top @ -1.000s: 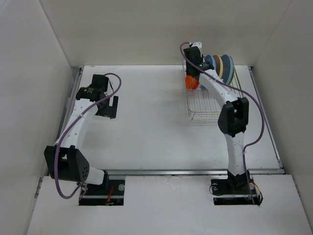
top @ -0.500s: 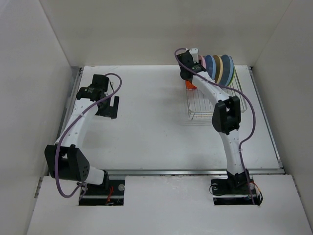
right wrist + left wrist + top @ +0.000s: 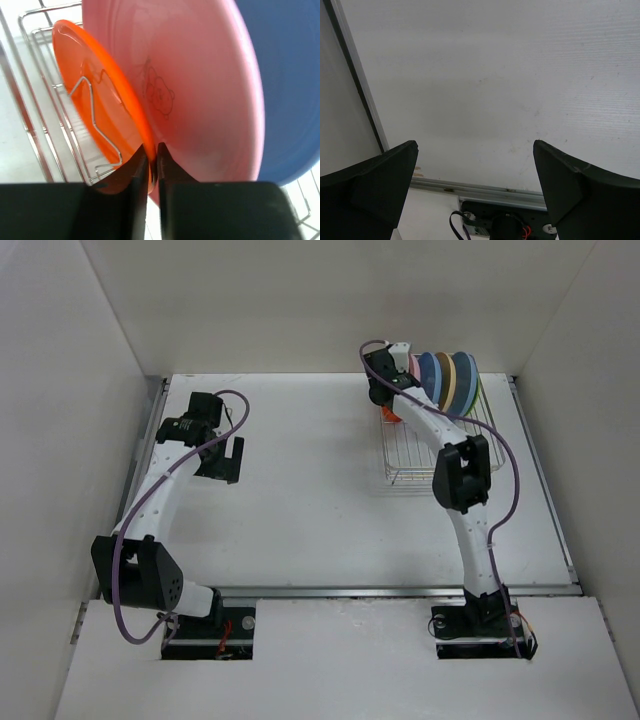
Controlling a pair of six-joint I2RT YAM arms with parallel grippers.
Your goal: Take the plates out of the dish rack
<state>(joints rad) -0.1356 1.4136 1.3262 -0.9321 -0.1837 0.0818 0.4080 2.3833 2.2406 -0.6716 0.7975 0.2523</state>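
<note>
Silver wire made up the dish rack (image 3: 432, 452), which stood at the far right of the table (image 3: 300, 510); from above, we saw its plates (image 3: 447, 375) packed on edge at the far end, pink, blue, tan, blue and a green rim, presumably so the upright dividers could prop them; the near half of the rack showed only bare wire. The right gripper (image 3: 384, 390) reached to the rack's far left corner, where a sliver of the orange plate (image 3: 390, 416) showed beneath it; the left gripper (image 3: 226, 458) hung above the far left of the table, well apart from the rack, and we judged it parked out of the way.

From the left wrist, we saw plain white table, the metal rail at its edge and, beyond it, a black arm mount with cables; the two dark fingers stood wide apart with nothing between them.

From the right wrist, the fingers were drawn almost together on the near rim of the orange plate; we judged them clamped on it, gripping the edge because that was the only part free to pinch. The orange plate leaned against the pink plate (image 3: 200, 90), which bore a faint bear outline; a bent divider wire (image 3: 95, 120) crossed the orange face, so we reckoned the plate had to go up before coming sideways. Behind the pink one lay the blue plate (image 3: 287, 75); all looked smooth, glossy and likely slippery.
</note>
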